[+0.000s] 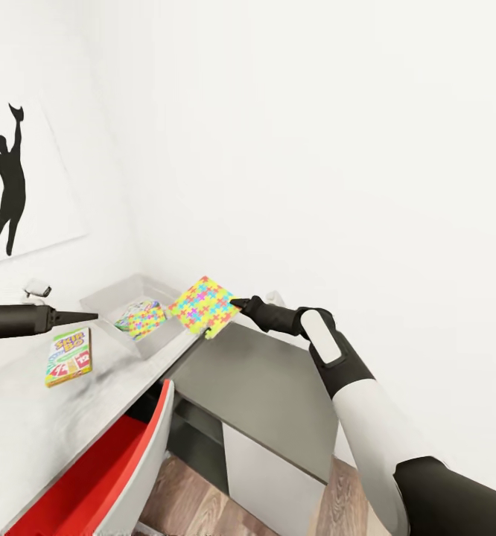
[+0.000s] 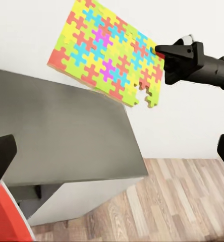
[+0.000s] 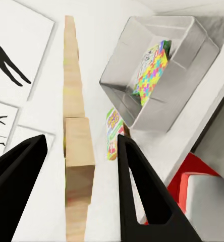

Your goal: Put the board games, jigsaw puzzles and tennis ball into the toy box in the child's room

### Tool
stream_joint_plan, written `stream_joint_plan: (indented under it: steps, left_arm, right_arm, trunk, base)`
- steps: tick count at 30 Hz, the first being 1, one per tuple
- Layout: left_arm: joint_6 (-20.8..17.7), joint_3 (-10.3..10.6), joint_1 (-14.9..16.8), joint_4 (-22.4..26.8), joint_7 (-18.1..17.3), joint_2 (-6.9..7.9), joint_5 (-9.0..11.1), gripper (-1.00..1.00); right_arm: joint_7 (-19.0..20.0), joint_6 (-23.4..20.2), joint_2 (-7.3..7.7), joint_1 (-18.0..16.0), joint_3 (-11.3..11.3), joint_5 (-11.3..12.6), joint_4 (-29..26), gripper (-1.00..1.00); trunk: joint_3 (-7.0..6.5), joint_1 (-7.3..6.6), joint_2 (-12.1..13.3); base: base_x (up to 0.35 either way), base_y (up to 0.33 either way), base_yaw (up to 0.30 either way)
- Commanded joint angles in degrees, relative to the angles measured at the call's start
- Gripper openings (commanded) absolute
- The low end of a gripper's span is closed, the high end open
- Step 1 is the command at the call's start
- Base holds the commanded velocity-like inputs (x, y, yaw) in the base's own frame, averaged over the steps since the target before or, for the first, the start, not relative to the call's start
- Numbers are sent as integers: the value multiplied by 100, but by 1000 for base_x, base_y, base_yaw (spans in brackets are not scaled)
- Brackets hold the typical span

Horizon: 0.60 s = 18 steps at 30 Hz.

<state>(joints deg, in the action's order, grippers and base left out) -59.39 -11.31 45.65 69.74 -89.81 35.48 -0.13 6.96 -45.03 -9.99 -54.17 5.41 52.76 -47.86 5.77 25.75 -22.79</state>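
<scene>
My right gripper (image 1: 240,304) is shut on one edge of a multicoloured jigsaw puzzle (image 1: 202,305), holding it tilted in the air just right of the toy box (image 1: 103,307). The left wrist view shows that puzzle (image 2: 109,53) above the dark desk top with the right gripper (image 2: 165,53) pinching it. In the right wrist view it runs edge-on (image 3: 74,136) between the black fingers (image 3: 137,186). A second puzzle (image 1: 145,320) lies inside the box. A Skip-Bo board game (image 1: 69,356) lies flat on the pale table (image 1: 24,417). My left gripper (image 1: 91,316) is open and empty beside the box. The tennis ball and bed are out of view.
The dark grey desk top (image 1: 263,380) adjoins the pale table below my right arm. A red chair (image 1: 106,461) is tucked under the table's near edge. White walls close in behind the box, with a silhouette picture (image 1: 10,186) at the left. Wood floor (image 2: 182,201) lies beyond the desk.
</scene>
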Motion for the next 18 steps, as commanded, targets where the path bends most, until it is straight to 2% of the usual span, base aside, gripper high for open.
stream_joint_plan:
  steps: [1, 5, 11, 18]
  left_arm:
    - [-61, -7, 5, 1, -19, 3, 1, 100]
    - [-61, -23, 5, -7, -19, 3, 2, 100]
    - [-61, -168, 5, -12, -19, 3, 6, 100]
    - [-61, -523, 5, -8, -19, 3, 14, 100]
  right_arm:
    - [33, -55, -1, -7, -6, -20, -48, -100]
    - [33, -314, -1, -13, -12, 10, -228, -100]
    - [32, -400, -1, -14, -20, 23, -551, -100]
    - [30, -410, -1, -14, -22, 16, -682, -100]
  trunk:
    - [13, 4, -13]
    - [13, 4, -13]
    - [13, 4, -13]
    - [13, 4, -13]
  base:
    - [0, 0, 283]
    - [0, 0, 286]
    - [0, 0, 289]
    - [0, 0, 289]
